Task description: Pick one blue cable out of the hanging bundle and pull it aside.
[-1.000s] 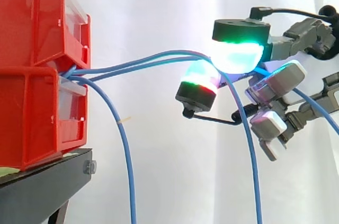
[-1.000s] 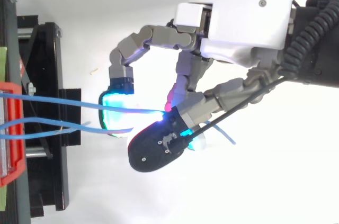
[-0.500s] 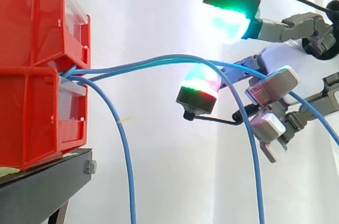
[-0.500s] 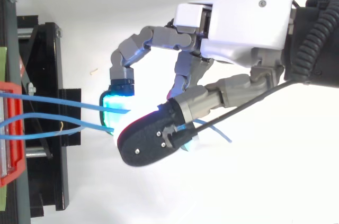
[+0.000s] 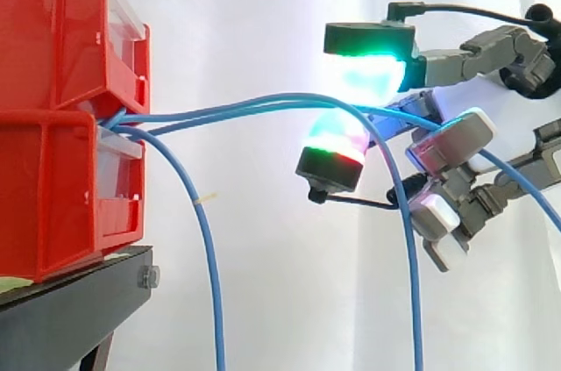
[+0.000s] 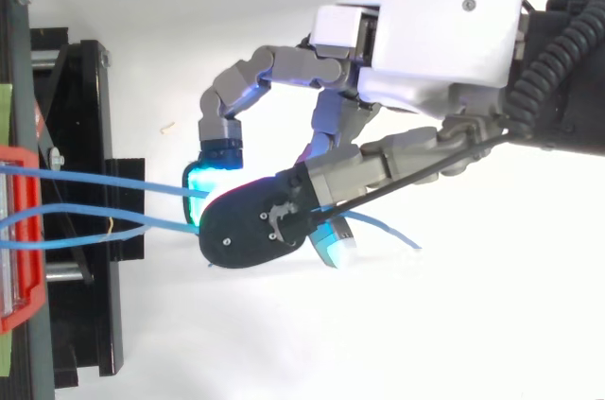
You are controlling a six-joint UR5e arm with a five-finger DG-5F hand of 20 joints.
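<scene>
Stacked red plastic bins (image 5: 61, 108) sit left on the black stand (image 5: 70, 301). Thin blue cables (image 5: 245, 106) arch right from them. The hand's (image 6: 444, 31) curled fingers (image 5: 368, 73) pinch two strands between glowing pads, so a pull likely drags both, or they slip free.

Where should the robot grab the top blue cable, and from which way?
Take the blue cable on its nearly level stretch in mid-air, right of the red bins. There it is well apart from the drooping cable, with free space above and below. So probably pinch from above and below, coming from the right, where the hand is.
</scene>
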